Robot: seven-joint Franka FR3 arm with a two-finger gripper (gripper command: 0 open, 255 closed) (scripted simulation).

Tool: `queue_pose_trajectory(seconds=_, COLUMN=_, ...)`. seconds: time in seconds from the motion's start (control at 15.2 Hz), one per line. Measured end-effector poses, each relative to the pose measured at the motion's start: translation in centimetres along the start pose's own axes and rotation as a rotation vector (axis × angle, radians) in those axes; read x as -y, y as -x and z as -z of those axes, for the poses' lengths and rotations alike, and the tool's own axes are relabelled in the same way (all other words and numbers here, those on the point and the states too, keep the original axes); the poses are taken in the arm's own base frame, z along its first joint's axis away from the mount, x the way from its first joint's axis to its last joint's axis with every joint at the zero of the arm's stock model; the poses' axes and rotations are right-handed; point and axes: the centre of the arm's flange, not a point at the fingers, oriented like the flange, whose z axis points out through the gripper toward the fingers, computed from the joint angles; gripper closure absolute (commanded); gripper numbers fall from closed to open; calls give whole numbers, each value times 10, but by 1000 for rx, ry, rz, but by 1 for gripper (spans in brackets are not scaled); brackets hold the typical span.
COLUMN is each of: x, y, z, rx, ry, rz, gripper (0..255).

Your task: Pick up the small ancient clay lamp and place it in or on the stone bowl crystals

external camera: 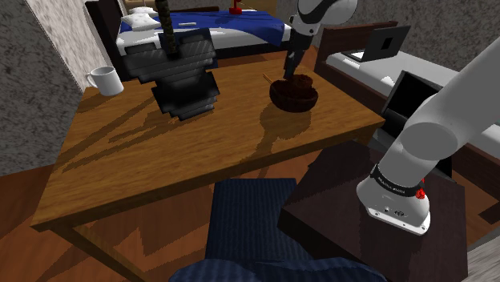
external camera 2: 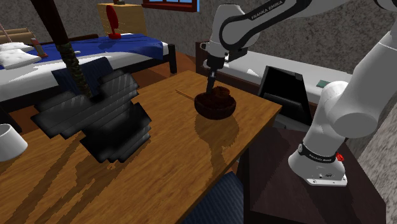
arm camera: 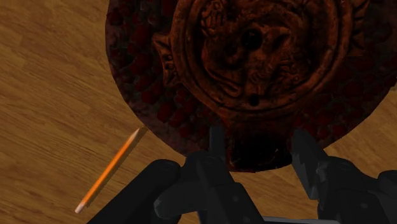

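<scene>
A reddish-brown clay lamp point(arm camera: 254, 51), round and with a raised relief and two small holes on its upper face, lies flat on top of the dark bowl point(arm camera: 140, 83), whose inside shows a mottled deep red surface around the lamp's edge. The black gripper point(arm camera: 257, 137) comes straight down onto it: its two fingers point(arm camera: 216, 143) stand a little apart and pinch the lamp's dark, shadowed end between them. In the shoulder view the bowl point(external camera: 293, 99) sits right of centre in the upper half of the frame, near the far right corner of the wooden table point(external camera: 160, 152), with the gripper point(external camera: 290, 74) just over its rim. In the second exterior view the bowl point(external camera 2: 213, 109) is a little above and right of the centre, the gripper point(external camera 2: 210, 86) dipping into it. An orange pencil point(arm camera: 108, 170) lies on the bare wood near the bowl, not touching it. A large black blocky object point(external camera: 184, 80) occupies the table's upper middle in the shoulder view, and a white mug point(external camera: 105, 79) stands at the upper left of the frame. A blue chair point(external camera: 244, 228) is at the bottom centre, the dark stand point(external camera: 352, 200) at the lower right, and a bed point(external camera: 240, 32) with a blue cover along the top edge
</scene>
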Motion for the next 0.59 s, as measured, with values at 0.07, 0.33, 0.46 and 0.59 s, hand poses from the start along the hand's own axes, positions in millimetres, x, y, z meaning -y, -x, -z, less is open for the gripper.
queue_pose_trajectory(seconds=0.07, x=0, y=1, z=-3, rx=0, ry=0, rz=0, gripper=255)
queue_pose_trajectory(seconds=0.33, x=0, y=1, z=-6, rx=0, ry=0, rz=0, gripper=255)
queue_pose_trajectory(seconds=0.46, x=0, y=1, z=-6, rx=0, ry=0, rz=0, gripper=255)
queue_pose_trajectory(seconds=0.59, x=0, y=1, z=-6, rx=0, ry=0, rz=0, gripper=0)
